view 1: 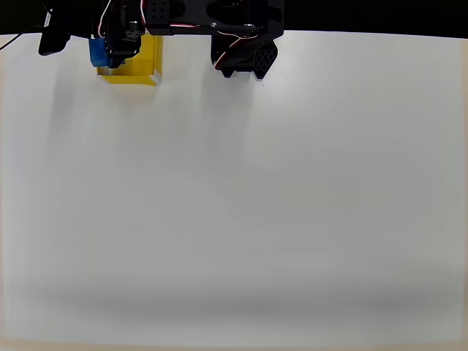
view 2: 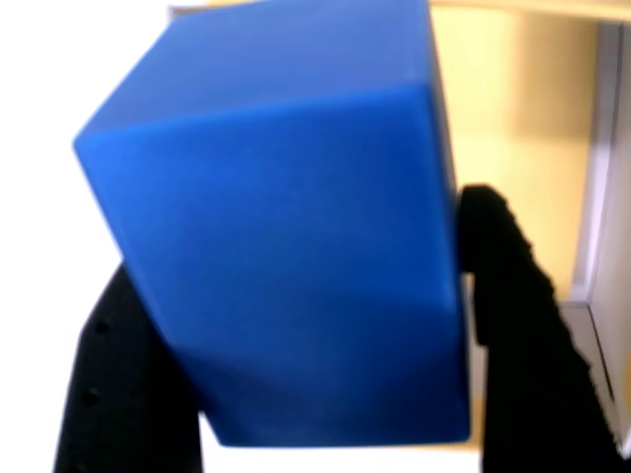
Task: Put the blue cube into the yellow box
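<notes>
The white bench (view 1: 234, 205) is bare across the middle. At its far left edge in the overhead view sits the yellow box (view 1: 146, 62), partly under the arm. The end effector (view 1: 117, 45) is clamped on the blue cube (view 2: 286, 227), held at the box's left wall. To finish well, I judge it should shift right until the cube clears the white rim, lower, then release.
</notes>
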Controlling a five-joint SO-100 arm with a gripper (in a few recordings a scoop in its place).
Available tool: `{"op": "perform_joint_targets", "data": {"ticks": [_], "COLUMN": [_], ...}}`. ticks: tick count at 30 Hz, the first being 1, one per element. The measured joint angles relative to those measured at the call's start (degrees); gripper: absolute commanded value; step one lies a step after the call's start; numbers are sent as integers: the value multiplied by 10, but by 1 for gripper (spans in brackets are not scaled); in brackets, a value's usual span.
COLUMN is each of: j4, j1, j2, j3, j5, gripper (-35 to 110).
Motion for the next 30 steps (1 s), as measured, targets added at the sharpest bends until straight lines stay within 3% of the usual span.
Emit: {"op": "perform_joint_targets", "data": {"ticks": [19, 30], "j4": [-62, -147], "j1": [40, 50], "j2": [77, 77], "j3": [165, 233], "j5": [-4, -26], "gripper": [9, 39]}}
